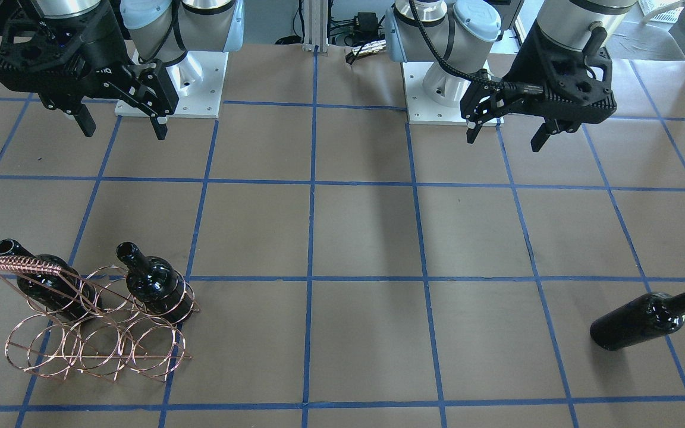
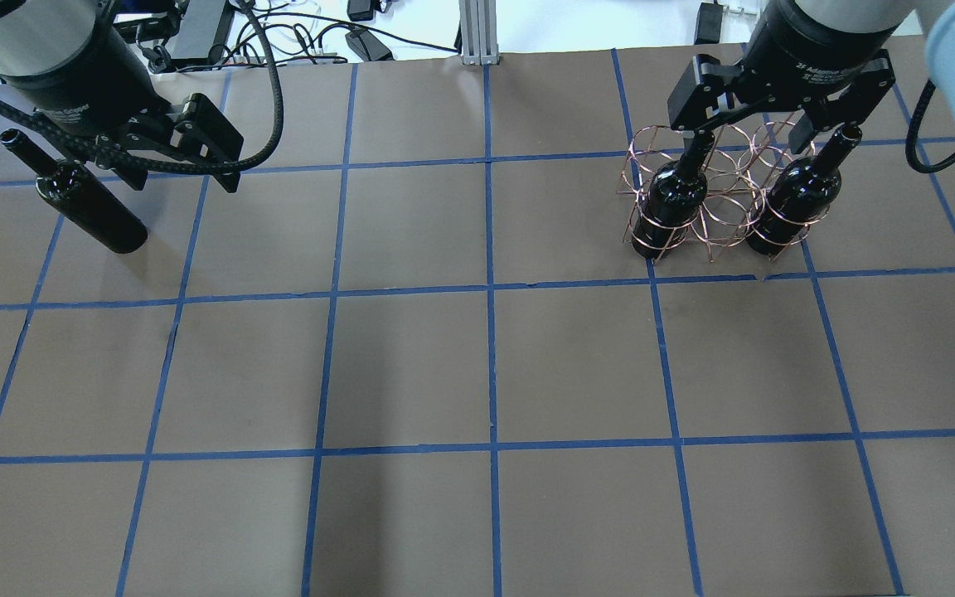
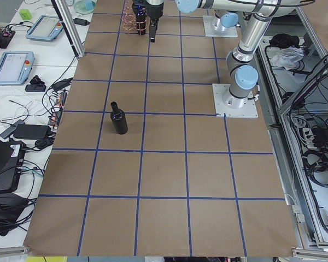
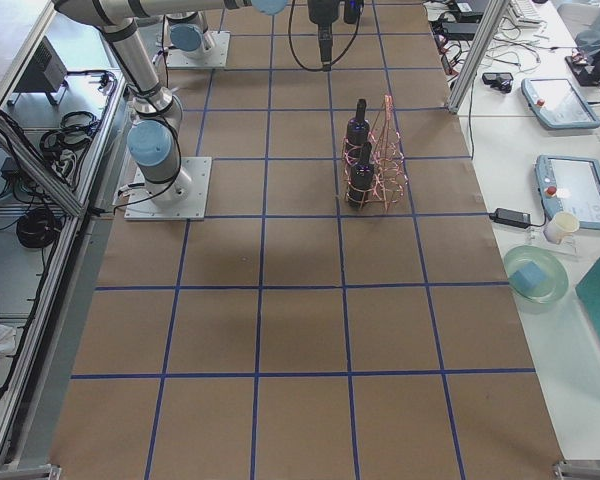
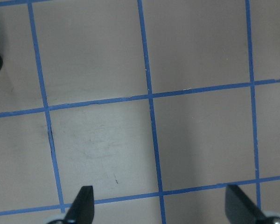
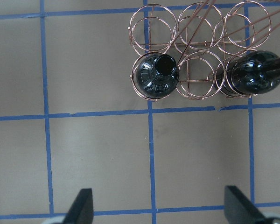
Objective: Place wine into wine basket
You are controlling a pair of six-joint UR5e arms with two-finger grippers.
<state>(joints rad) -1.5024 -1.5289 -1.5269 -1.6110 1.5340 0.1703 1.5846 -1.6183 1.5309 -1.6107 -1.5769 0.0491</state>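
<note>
A lone black wine bottle [image 2: 88, 203] stands upright on the table at the robot's far left, also in the front view [image 1: 646, 321] and the left side view [image 3: 119, 119]. The copper wire wine basket [image 2: 726, 178] stands at the far right and holds two more black bottles [image 2: 668, 199] [image 2: 792, 195] upright in its outer rings. My left gripper [image 2: 183, 178] hangs open and empty beside the lone bottle, apart from it. My right gripper [image 2: 763, 133] hangs open and empty above the basket [image 6: 196, 51].
The table [image 2: 486, 373] is brown paper with a blue tape grid. The basket's middle ring [image 6: 196, 77] between the two bottles holds nothing. Both arm bases [image 1: 170, 89] stand at the robot's edge. Cables and tablets [image 3: 11, 65] lie off the table.
</note>
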